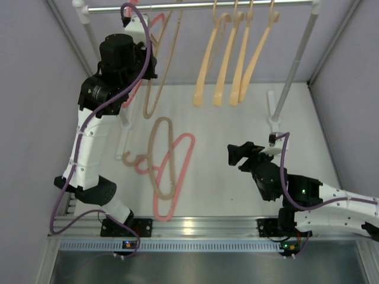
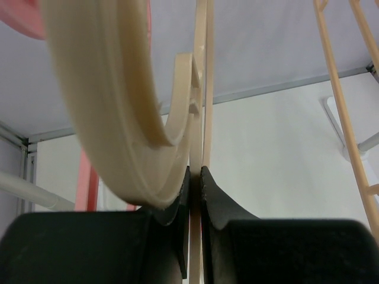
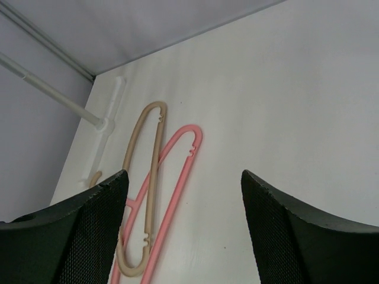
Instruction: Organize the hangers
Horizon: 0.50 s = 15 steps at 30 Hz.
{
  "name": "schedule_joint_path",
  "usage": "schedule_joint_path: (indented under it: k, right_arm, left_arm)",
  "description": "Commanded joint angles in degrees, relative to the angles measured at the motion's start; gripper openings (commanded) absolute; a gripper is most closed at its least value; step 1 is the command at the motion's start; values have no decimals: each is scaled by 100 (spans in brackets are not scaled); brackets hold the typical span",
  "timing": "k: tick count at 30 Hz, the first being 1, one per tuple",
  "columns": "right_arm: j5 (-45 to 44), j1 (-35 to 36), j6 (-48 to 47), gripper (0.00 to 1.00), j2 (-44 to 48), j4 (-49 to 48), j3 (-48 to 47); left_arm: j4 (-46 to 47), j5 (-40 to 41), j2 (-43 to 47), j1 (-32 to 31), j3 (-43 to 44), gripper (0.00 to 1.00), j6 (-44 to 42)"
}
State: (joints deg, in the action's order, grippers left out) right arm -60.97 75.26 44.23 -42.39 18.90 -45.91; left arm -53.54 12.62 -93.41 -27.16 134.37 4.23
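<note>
Nearest us, our right gripper [image 1: 234,157] stands open and empty. At its nine o'clock a pair of hangers [image 1: 172,156], beige and pink, lies on the table [image 1: 237,118], long axes six to twelve. Farther, the left gripper [image 2: 195,174] pinches a beige hanger [image 2: 195,254] by the rail [image 1: 195,6].

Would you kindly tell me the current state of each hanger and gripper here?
left gripper: shut on held beige hanger
held beige hanger: gripped, raised near the rail
right gripper: open, empty
four peach hangers: hanging on rail
loose beige hanger: flat on table, crossing the pink one
loose pink hanger: flat on table
</note>
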Motion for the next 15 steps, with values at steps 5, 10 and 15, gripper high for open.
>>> schedule_joint_path:
  k: [5,10,15]
  right_arm:
    - [-205,76,-344,74,56,-97,-243]
    - [-240,76,-424,74,29,-158,-269]
    - [-249,59,-582,75,-15,-211,-322]
  left_arm:
    - [827,-216,-64,167,195,0,-150]
    - [1003,-155,-265,219,370,0,-185]
    - [1170,21,-503,220,564,0,-238]
